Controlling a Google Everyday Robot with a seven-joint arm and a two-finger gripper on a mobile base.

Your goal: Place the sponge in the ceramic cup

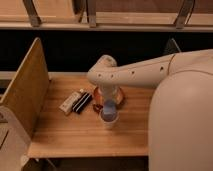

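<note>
The ceramic cup (109,120) is a small pale round cup standing on the wooden table (65,135), just in front of the orange dish. The blue-grey sponge (109,108) sits at the cup's mouth, sticking up a little above the rim. My gripper (108,100) hangs straight down from the pale arm, directly over the cup and right above the sponge. The wrist hides where the gripper meets the sponge, so I cannot tell whether they touch.
An orange dish (118,96) lies behind the cup, mostly hidden by the gripper. A black-and-white striped boxy object (76,101) lies to the left. A tall wooden panel (25,95) borders the table's left side. My arm's large pale body (182,115) fills the right.
</note>
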